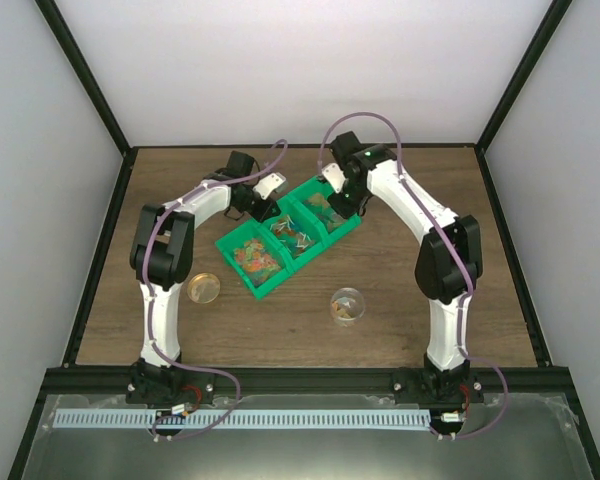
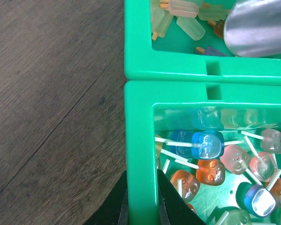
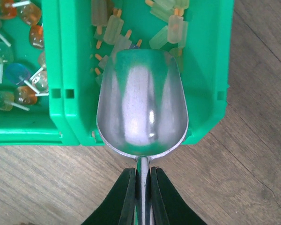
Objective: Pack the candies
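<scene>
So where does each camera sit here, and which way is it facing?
Top external: above and behind, looking down at the table; both arms whole.
Left wrist: looks down the left fingers, closed on the lollipop bin wall.
Right wrist: looks down the right fingers, gripping the scoop over the ice-pop bin.
Shared: both wrist views show scoop and lollipop bin.

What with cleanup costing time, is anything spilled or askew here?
Nothing stands out: the small coloured sweets lie inside the green plastic bins, and the shiny metal scoop in the right hand is empty.
</scene>
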You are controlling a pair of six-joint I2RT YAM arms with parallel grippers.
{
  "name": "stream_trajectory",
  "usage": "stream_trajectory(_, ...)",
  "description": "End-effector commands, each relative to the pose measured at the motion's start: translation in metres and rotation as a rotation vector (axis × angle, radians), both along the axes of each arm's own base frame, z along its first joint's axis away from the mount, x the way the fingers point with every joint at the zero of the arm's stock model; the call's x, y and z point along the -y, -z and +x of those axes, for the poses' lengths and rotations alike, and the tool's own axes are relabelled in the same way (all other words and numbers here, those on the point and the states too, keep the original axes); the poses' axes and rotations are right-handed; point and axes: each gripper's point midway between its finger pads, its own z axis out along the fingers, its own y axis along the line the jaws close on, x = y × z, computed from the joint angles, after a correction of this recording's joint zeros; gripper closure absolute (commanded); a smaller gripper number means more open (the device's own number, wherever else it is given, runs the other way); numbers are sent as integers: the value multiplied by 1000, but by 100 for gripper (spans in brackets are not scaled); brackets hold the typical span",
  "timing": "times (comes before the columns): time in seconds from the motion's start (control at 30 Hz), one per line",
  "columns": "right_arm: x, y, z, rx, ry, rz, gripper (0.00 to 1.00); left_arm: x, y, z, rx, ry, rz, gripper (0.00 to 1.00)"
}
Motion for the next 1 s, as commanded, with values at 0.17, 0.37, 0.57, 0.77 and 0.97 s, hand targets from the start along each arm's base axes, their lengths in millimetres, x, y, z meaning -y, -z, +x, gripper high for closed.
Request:
stream_trajectory(0.17,3,-8,-9,-21,-46,-90,99,11,4,-7,-36,41,-32,96)
stream_trajectory(0.37,-7,28,-10,-73,-25,-114,99,11,4,-6,-30,45,-32,96)
stream_trajectory(0.57,-3,57,-1,-61,3,-149,99,12,3,-7,-21,62,-29,96)
stream_trajectory(0.77,-5,66,8,-34,41,-145,99,13,1,-10,-14,90,-32,96)
stream_trajectory(0.97,-11,77,20,12,96,-103,99,15,1,-14,-9,126,-40,96)
